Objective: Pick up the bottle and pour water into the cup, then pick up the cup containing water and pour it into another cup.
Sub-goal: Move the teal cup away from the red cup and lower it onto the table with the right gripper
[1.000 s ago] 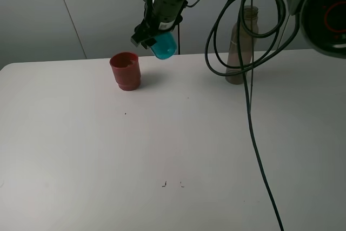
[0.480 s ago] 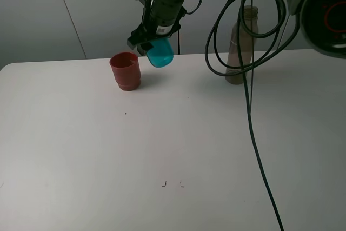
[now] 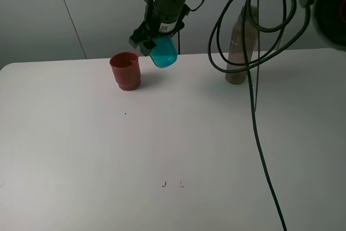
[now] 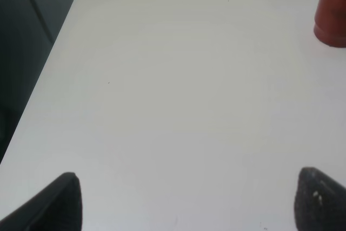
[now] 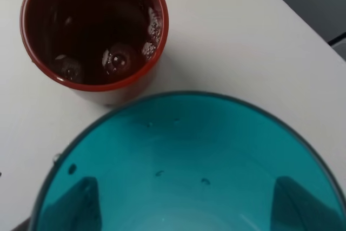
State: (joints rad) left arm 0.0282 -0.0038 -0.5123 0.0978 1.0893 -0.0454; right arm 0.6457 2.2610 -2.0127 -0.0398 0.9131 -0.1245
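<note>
Since the earlier frames the teal cup (image 3: 163, 55) has swung back from a steep tip toward a more upright tilt, and it now hangs close to where it was, in the upper middle of the exterior high view. The right gripper (image 3: 154, 40) is clamped narrowly on the cup, holding it in the air just right of and above the red cup (image 3: 125, 71); the two cups do not touch. In the right wrist view the dark fingers (image 5: 81, 201) show through the translucent teal wall on either side, pressed against it, and a few droplets cling to the cup's inside.

The red cup stands upright on the white table (image 3: 162, 144) at the upper left of centre; the right wrist view looks down into it and shows water with bubbles at its bottom. The smoky grey-brown bottle (image 3: 238, 47) stands upright on the table at the upper right, behind hanging black cables (image 3: 254, 112).

The left gripper (image 4: 184, 201) appears only as two dark fingertips (image 4: 62, 204) at the lower corners of the left wrist view, spread wide apart over bare table, holding nothing.
</note>
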